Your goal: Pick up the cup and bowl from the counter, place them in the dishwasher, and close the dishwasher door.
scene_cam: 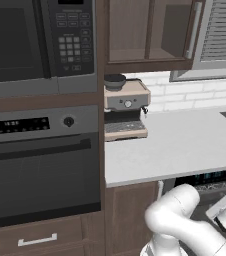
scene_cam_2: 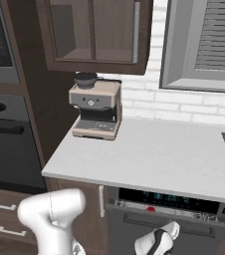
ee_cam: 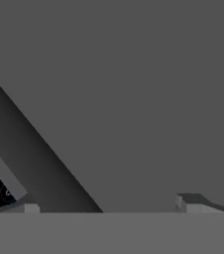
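- Facing the dishwasher door close up: the hand, low in front of the dishwasher.
- Fingers set wide apart, holding nothing.
- Door ahead of the hand, slightly ajar; control strip low-left in the hand view.
- Bench above the hand; espresso machine at its far-left corner.

Counter: light grey-white, unpatterned. Cabinets: brown wood with pale handles. Dishwasher: black control strip with small bluish lights; dishwasher door: flat, uniform dark grey. Espresso machine: beige casing, grey metal front, dark round top piece. Wall oven: black glass door, dark grey control panel. Microwave: black with grey keypad buttons. Backsplash: white brick-pattern tiles. Window blind: grey horizontal slats in a grey frame. Robot arm: white.
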You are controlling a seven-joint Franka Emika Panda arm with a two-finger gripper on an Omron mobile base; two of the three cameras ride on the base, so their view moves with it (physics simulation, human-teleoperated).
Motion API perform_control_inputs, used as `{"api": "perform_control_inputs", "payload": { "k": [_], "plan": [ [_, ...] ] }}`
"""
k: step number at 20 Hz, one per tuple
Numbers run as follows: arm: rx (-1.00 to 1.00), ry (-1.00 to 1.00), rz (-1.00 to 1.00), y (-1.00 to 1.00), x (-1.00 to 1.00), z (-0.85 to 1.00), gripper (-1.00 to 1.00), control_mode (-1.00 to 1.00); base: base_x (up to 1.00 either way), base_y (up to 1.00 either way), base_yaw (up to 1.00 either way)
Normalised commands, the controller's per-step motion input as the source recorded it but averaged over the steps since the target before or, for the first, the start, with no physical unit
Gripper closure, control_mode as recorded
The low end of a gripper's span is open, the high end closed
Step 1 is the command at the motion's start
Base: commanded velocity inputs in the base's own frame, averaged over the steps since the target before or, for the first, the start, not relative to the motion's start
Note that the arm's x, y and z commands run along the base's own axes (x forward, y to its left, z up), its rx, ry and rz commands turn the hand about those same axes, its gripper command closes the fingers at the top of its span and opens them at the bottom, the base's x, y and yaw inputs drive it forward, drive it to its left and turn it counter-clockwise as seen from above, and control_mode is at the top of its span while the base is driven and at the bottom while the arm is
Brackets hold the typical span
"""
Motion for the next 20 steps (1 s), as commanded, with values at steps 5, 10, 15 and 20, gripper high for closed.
{"api": "perform_control_inputs", "payload": {
  "k": [5, 10, 15, 20],
  "plan": [
    [0.0, 0.04, 0.0, 0.0, 1.0, -0.09, -1.0, -1.0, 0.0, 0.0, 0.0],
    [0.01, 0.02, 0.0, 0.0, 0.88, -0.22, -1.0, -1.0, 0.0, 0.0, 0.0],
    [0.03, 0.0, 0.0, 0.0, 0.49, -0.25, -1.0, -1.0, 0.0, 0.0, 0.0],
    [0.0, 0.0, 0.0, 0.0, 0.0, 0.0, -1.0, -1.0, 0.0, 0.0, 0.0]
  ]
}}
